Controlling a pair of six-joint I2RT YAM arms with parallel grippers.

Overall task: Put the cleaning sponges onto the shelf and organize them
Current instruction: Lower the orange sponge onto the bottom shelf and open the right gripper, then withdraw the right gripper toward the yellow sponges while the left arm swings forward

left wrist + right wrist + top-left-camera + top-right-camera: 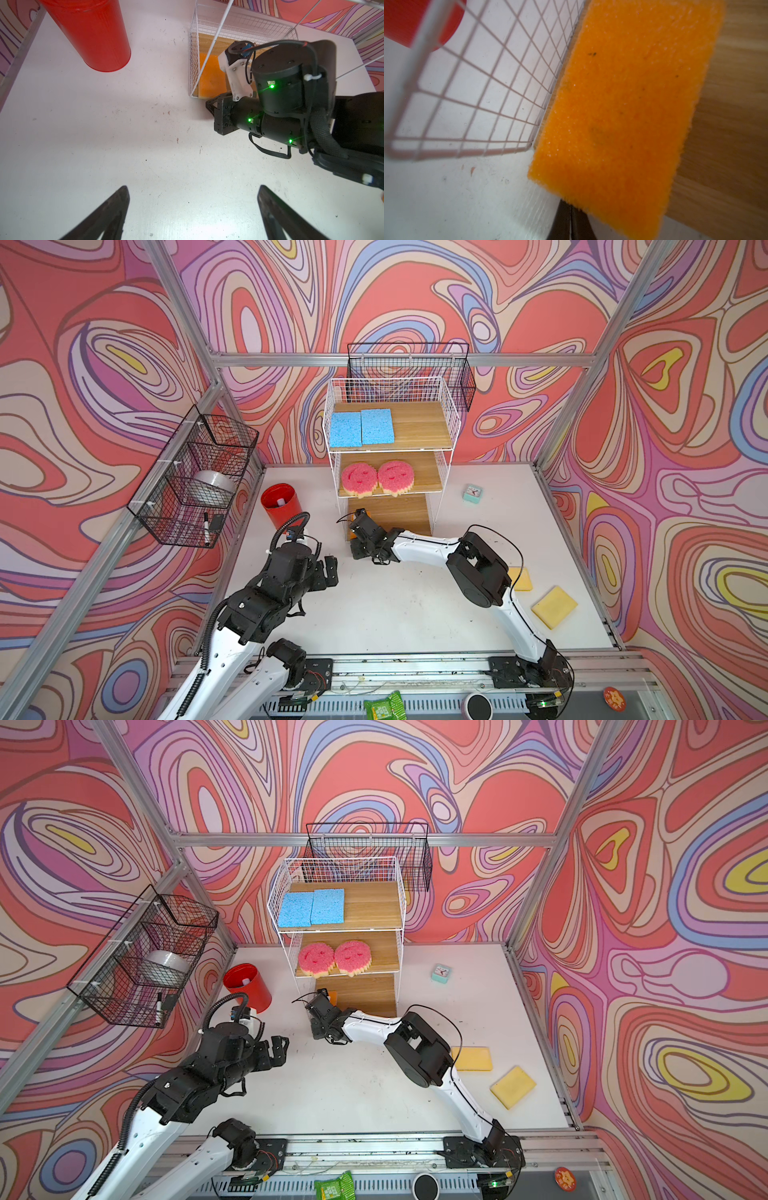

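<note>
The shelf (455,423) holds two blue sponges (361,428) on its top board and two pink smiley sponges (377,477) on the middle board. An orange sponge (623,114) lies on the lowest board (399,514) against the left wire side, one corner past the front edge. My right gripper (571,216) is shut, its tips at that near edge and partly hidden by the sponge; in a top view it (354,543) sits at the shelf's front left corner. Two yellow sponges (555,606) (473,1058) lie on the table at the right. My left gripper (192,189) hangs open over bare table.
A red can (282,506) stands left of the shelf, close to the left arm. A mint clock (472,493) sits right of the shelf. Black wire baskets hang on the left frame (195,481) and behind the shelf (409,369). A green packet (384,705) lies past the front rail.
</note>
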